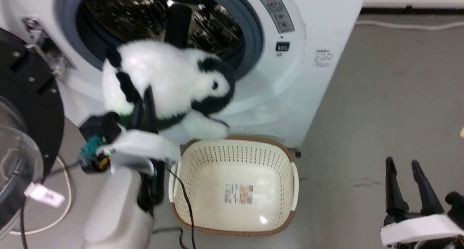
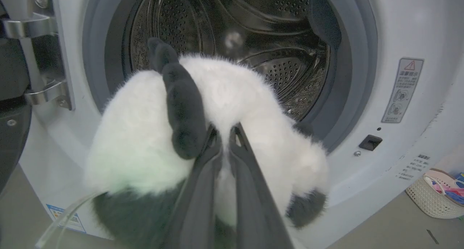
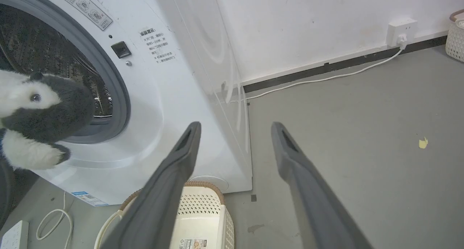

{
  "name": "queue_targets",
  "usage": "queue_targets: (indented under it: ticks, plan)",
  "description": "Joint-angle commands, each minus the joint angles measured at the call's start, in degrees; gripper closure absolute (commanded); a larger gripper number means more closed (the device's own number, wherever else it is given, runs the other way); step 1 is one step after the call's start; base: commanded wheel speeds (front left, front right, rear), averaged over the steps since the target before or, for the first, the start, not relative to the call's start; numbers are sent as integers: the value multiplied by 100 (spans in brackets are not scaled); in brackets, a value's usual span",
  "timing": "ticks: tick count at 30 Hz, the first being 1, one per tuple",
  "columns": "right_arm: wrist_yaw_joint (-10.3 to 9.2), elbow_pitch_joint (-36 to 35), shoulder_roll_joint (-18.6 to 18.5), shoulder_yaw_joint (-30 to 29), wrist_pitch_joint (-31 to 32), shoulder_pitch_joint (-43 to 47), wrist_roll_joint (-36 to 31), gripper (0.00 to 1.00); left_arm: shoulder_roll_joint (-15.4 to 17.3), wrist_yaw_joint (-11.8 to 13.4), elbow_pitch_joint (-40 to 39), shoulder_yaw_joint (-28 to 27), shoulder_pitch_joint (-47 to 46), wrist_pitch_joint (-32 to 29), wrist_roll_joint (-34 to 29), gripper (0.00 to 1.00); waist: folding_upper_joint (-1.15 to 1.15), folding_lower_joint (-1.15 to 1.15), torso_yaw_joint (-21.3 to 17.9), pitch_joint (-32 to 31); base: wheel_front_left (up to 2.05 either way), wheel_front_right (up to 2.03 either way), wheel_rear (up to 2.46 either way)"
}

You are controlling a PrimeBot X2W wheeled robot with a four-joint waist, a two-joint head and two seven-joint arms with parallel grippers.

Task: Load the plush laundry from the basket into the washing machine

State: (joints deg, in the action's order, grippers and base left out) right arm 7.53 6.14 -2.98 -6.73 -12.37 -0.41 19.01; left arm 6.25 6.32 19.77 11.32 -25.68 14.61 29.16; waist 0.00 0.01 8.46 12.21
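Note:
The fluffy white-and-black panda (image 1: 170,78) hangs in front of the washing machine's (image 1: 319,31) round opening, above the cream basket (image 1: 237,151). My left gripper (image 1: 143,100) is shut on its fur from below. In the left wrist view the two dark fingers (image 2: 203,169) pinch the panda (image 2: 232,96) at the grey gasket, with the steel drum (image 2: 275,31) behind. The basket holds nothing but its bottom label. My right gripper (image 1: 407,173) stands open at the lower right over the floor. In the right wrist view the panda's head (image 3: 40,104) shows at the left, with open fingers (image 3: 188,144).
The black-rimmed glass door (image 1: 21,115) is swung open at the left, close to my left arm. Cables lie on the grey floor (image 1: 380,115) by the door. A white cord (image 3: 326,78) runs along the wall to a socket. Another white basket (image 2: 435,198) stands beside the machine.

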Motion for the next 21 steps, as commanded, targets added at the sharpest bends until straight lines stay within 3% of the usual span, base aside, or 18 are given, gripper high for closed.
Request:
queue_targets:
  ticks: [1,21]
  plan:
    - [-4,-94,10,-2,34,-147,-46,0,9,-51,129,-136,-373,39,-67,100,0,-1,-128,280,0,0,0]
    - [-4,-722,-22,-48,220,-790,-217,0,200,-46,662,-1170,-2421,39,-493,100,0,-1,-600,1926,0,0,0]
